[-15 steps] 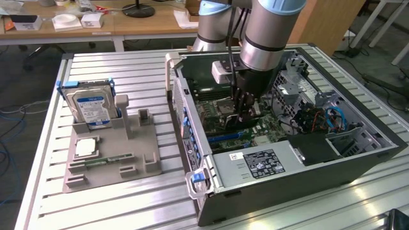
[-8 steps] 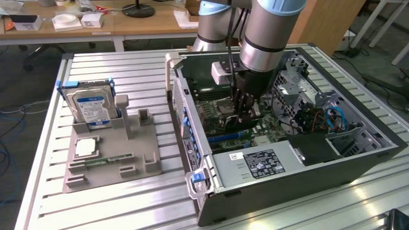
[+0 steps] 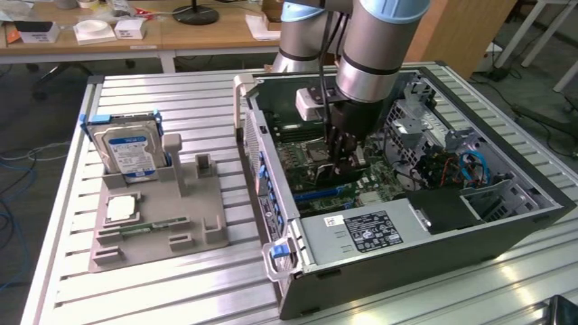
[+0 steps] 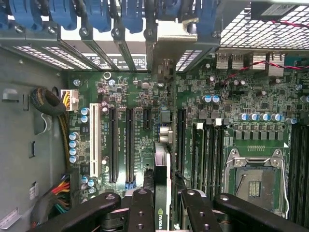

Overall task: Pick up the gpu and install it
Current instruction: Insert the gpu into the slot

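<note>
Hanging edge-on inside the open metal case, the thin flat gpu is pinched between the gripper's black fingers over the green motherboard. Long black slots are seen just beside its edge.

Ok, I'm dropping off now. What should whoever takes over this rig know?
Gripper: shut on the gpu, down inside the open PC case.
Gpu: held edge-on over the motherboard, by the long black expansion slots.
Done: the card is picked up and brought into the case.
Left: seating; I can't tell if it touches a slot.
</note>
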